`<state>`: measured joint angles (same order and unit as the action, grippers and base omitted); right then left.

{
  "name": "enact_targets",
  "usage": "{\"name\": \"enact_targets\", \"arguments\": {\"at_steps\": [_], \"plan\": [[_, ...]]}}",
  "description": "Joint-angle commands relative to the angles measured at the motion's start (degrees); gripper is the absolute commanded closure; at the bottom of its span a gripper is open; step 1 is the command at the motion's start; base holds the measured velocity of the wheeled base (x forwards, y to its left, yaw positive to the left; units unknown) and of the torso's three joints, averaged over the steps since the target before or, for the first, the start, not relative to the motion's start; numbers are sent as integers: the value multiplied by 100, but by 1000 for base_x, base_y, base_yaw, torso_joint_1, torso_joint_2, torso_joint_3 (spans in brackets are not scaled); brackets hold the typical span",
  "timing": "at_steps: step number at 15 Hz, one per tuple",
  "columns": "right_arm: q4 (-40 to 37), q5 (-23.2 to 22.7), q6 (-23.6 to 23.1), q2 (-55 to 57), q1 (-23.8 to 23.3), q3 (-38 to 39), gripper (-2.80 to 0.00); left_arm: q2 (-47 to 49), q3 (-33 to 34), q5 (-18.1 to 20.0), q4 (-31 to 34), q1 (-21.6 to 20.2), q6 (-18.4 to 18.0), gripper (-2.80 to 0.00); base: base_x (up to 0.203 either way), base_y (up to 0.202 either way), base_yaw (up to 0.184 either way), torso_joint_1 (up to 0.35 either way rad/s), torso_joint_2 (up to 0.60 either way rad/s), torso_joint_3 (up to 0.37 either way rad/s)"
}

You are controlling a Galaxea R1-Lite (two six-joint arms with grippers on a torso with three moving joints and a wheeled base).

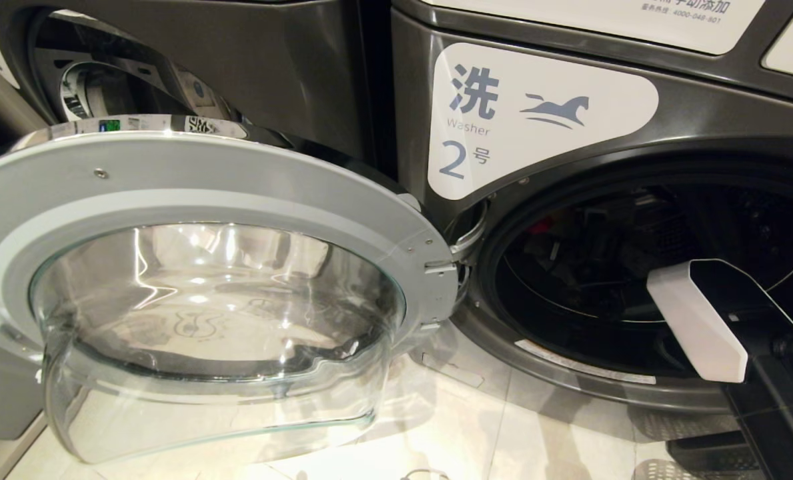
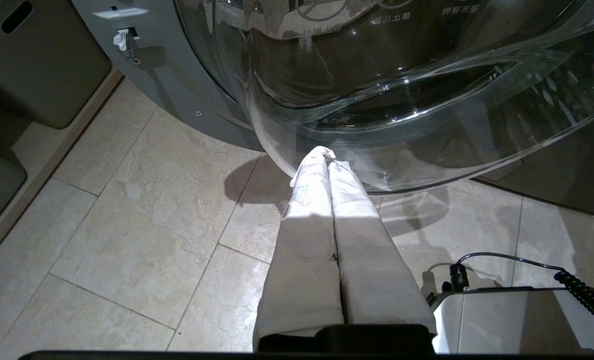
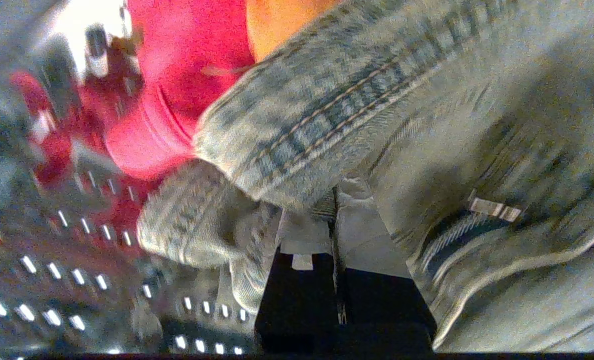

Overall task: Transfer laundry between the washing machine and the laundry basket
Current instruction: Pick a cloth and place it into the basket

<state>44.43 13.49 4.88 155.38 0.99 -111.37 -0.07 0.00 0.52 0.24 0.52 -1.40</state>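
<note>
— Starting far left: seeing what?

— Spotting a grey bin [image 2: 37, 75] with a slot handle against the wall, then pale floor tiles [image 2: 127, 225]. Finding the left gripper [image 2: 326, 155] poised above those tiles, just beside the glass bowl of the door [image 1: 203, 193]. Holding nothing; keeping both white fingers [image 2: 306, 215] pressed flat together, no gap.

— And the door?

— Standing swung wide open to the left, covering part of a neighbouring machine [image 1: 236, 60]. Hinging onto the washing machine [image 1: 703, 127], marked by a white label [image 1: 536, 113] reading "Washer 2" with a horse logo.

— Moving right, into the opening?

— Looking into a dark drum [image 1: 603, 267]. Noting the right arm [image 1: 696, 327], white-cased, reaching in through the lower right of the mouth.

— Laundry [image 3: 177, 90] located?

— Lying inside the drum. Picking out a red garment deepest in, an orange-yellow piece [image 3: 277, 20] beside it, and a denim garment [image 3: 356, 100] heaped nearest, above the perforated drum wall [image 3: 52, 270].

— Right gripper [image 3: 334, 220]?

— Closed narrow, tips buried under a fold of the denim. Touching the cloth for certain; unable to tell whether any of it sits pinched between the fingers.
</note>
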Motion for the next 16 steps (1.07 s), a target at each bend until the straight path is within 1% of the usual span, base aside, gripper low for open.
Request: {"name": "enact_targets", "arguments": {"at_steps": [1, 2, 4, 5, 7, 11, 16], "plan": [[38, 72, 14, -458, 6, 209, 0, 7, 0, 0, 2, 0, 0, 0, 0, 0, 0, 0, 0, 0], [52, 92, 31, -647, 7, 548, 0, 7, 0, 0, 2, 0, 0, 0, 0, 0, 0, 0, 0, 0], [148, 96, 74, -1116, 42, 1526, 0, 7, 0, 0, 2, 0, 0, 0, 0, 0, 0, 0, 0, 0], [292, 94, 81, -1297, 85, 1966, 0, 7, 0, 0, 2, 0, 0, 0, 0, 0, 0, 0, 0, 0], [815, 93, 93, -1579, 215, 2718, 0, 7, 0, 0, 2, 0, 0, 0, 0, 0, 0, 0, 0, 0], [1693, 111, 97, -2018, 429, 3889, 0, 7, 0, 0, 2, 0, 0, 0, 0, 0, 0, 0, 0, 0], [2756, 110, 3, -2255, 638, 5273, 0, 7, 0, 0, 2, 0, 0, 0, 0, 0, 0, 0, 0, 0]]}}
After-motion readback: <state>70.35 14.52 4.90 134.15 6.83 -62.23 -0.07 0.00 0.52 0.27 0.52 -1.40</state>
